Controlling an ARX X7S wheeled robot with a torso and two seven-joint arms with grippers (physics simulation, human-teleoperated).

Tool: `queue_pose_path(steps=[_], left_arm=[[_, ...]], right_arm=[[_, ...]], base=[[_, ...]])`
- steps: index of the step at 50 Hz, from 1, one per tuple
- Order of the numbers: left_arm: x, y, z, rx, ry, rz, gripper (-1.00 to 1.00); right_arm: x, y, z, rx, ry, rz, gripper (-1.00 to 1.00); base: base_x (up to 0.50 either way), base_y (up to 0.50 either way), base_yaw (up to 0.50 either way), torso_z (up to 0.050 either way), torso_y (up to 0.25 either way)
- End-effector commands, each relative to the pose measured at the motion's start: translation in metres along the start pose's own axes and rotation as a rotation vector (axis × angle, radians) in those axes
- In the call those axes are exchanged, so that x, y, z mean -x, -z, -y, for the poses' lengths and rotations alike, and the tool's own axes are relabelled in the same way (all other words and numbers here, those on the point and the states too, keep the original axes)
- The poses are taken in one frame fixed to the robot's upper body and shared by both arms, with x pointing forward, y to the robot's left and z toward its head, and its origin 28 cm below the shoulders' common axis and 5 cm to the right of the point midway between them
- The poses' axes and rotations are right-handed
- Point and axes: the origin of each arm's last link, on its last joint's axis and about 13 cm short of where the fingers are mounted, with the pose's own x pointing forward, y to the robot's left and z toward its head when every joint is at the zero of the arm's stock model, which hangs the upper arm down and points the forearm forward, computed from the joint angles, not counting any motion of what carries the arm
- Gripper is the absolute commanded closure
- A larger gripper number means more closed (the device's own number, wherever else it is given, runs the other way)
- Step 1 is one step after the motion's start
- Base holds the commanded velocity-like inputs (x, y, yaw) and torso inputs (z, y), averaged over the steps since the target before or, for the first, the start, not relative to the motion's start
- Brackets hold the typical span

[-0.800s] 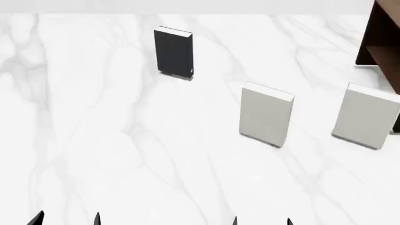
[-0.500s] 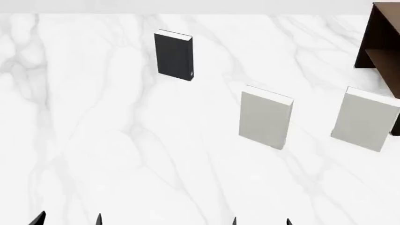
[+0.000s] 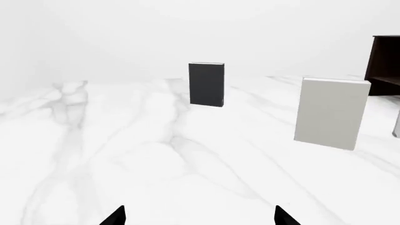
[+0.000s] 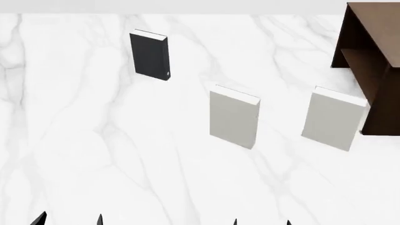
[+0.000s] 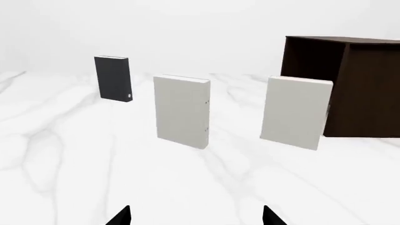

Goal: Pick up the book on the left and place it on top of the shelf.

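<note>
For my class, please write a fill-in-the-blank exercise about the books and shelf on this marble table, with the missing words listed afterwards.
1. The black hardcover book stands ____ on the white marble table.
2. The number of light-grey books standing on the table is ____.
3. The dark brown wooden shelf stands nearest the light-grey book on the ____ in the head view.
4. Both hands, left hand and right hand, hold ____.

Missing words: upright; two; right; nothing

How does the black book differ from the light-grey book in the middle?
The black book has a dark cover, while the middle grey book is pale. The black book stands farther from the robot and more to the left; the middle grey book stands nearer, closer to the shelf. The black book has a small white mark low on its spine. Both stand upright on the marble table, untouched.
</note>
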Motion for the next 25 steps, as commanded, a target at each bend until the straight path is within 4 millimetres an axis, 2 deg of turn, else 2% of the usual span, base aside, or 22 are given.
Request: queue_pose_path(steps=[1,3,4,5,6,8,10,11,12,13,14,16,17,19,25], left_arm=[[-0.002,-0.002,-0.001,-0.006,-0.008,-0.011,-1.00],[-0.008,-0.014,-0.002,-0.001,-0.031,-0.031,-1.00],[-0.016,-0.028,-0.004,-0.028,-0.050,-0.024,-1.00],[-0.020,-0.036,-0.005,-0.053,-0.062,-0.022,-1.00],[-0.033,-0.062,-0.008,-0.018,-0.060,-0.015,-1.00],[-0.042,-0.086,-0.012,-0.024,-0.051,-0.014,-1.00],[-0.053,-0.121,-0.016,-0.006,-0.024,0.037,-1.00],[-0.063,-0.155,-0.020,-0.012,-0.018,0.062,-1.00],[-0.069,-0.175,-0.023,0.007,-0.004,0.060,-1.00],[-0.078,-0.197,-0.027,-0.045,-0.029,0.088,-1.00],[-0.084,-0.210,-0.030,-0.047,-0.050,0.098,-1.00],[-0.091,-0.225,-0.033,-0.033,-0.048,0.099,-1.00],[-0.096,-0.238,-0.036,-0.016,-0.046,0.102,-1.00],[-0.100,-0.249,-0.039,-0.021,-0.047,0.117,-1.00],[-0.108,-0.255,-0.045,-0.041,-0.060,0.135,-1.00]], right_arm=[[-0.001,-0.002,0.000,0.005,0.004,-0.007,-1.00],[-0.003,-0.011,0.001,0.009,-0.008,-0.008,-1.00],[-0.008,-0.030,0.003,0.001,-0.024,-0.007,-1.00],[-0.011,-0.039,0.004,0.000,-0.023,-0.002,-1.00],[-0.019,-0.061,0.006,-0.009,-0.044,0.004,-1.00],[-0.026,-0.084,0.007,0.004,-0.050,0.020,-1.00],[-0.035,-0.116,0.009,0.039,-0.073,0.048,-1.00],[-0.042,-0.150,0.011,0.057,-0.095,0.089,-1.00],[-0.048,-0.168,0.013,0.069,-0.106,0.074,-1.00],[-0.059,-0.191,0.015,0.077,-0.115,0.077,-1.00],[-0.065,-0.207,0.016,0.075,-0.127,0.077,-1.00],[-0.072,-0.225,0.018,0.076,-0.136,0.078,-1.00],[-0.079,-0.245,0.019,0.075,-0.135,0.082,-1.00],[-0.087,-0.263,0.022,0.047,-0.127,0.082,-1.00],[-0.096,-0.274,0.025,0.048,-0.108,0.048,-1.00]], base=[[0.00,0.00,0.00,0.000,0.000],[0.00,0.00,0.00,0.000,0.000],[0.00,0.00,0.00,0.000,0.000],[0.00,0.00,0.00,0.000,0.000],[0.00,0.00,0.00,0.000,0.000],[0.00,0.00,0.00,0.000,0.000],[0.00,0.00,0.00,0.000,0.000],[0.00,0.00,0.00,0.000,0.000],[0.00,0.00,0.00,0.000,0.000],[0.00,0.00,0.00,0.000,0.000],[0.00,0.00,0.00,0.000,0.000],[0.00,0.00,0.00,0.000,0.000],[0.00,0.00,0.00,0.000,0.000],[0.00,0.00,0.00,0.000,0.000],[0.00,0.00,0.00,0.000,0.000]])
